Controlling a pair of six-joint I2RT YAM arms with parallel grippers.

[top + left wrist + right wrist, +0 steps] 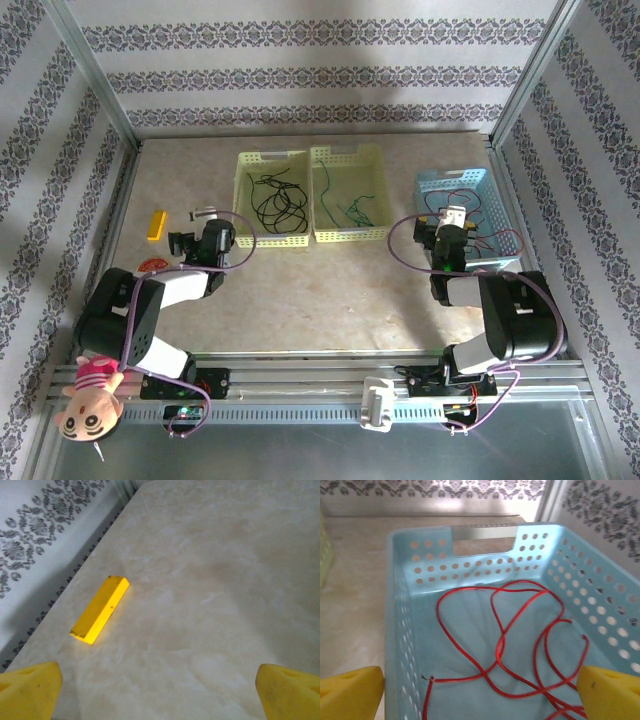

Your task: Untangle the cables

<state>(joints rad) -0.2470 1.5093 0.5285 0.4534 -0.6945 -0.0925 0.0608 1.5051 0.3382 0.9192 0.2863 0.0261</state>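
At the near edge, by your left arm's base, sits a doll (88, 395); ignore it. Farther in, your left gripper (160, 695) is spread wide, nothing held, over bare table (225, 580). It is aimed at a yellow block (100, 610) off to the far left, with no cable near it.

Your right gripper (480, 697) is wide too and holds nothing. It is poised at the near end of the blue basket (402, 585). The red cable (500, 645) lies on the basket floor just ahead and below. Its loops run mostly away from you, and the nearest strands bunch on the right side. The right arm is clearly the nearer one, so I judge the next move is a short drop forward onto a strand.

Farther back, black cables (275, 200) rest in the left basket (243, 190) and green cables (355, 208) in the middle basket (345, 153). Colours look separated, so the task seems nearly done.
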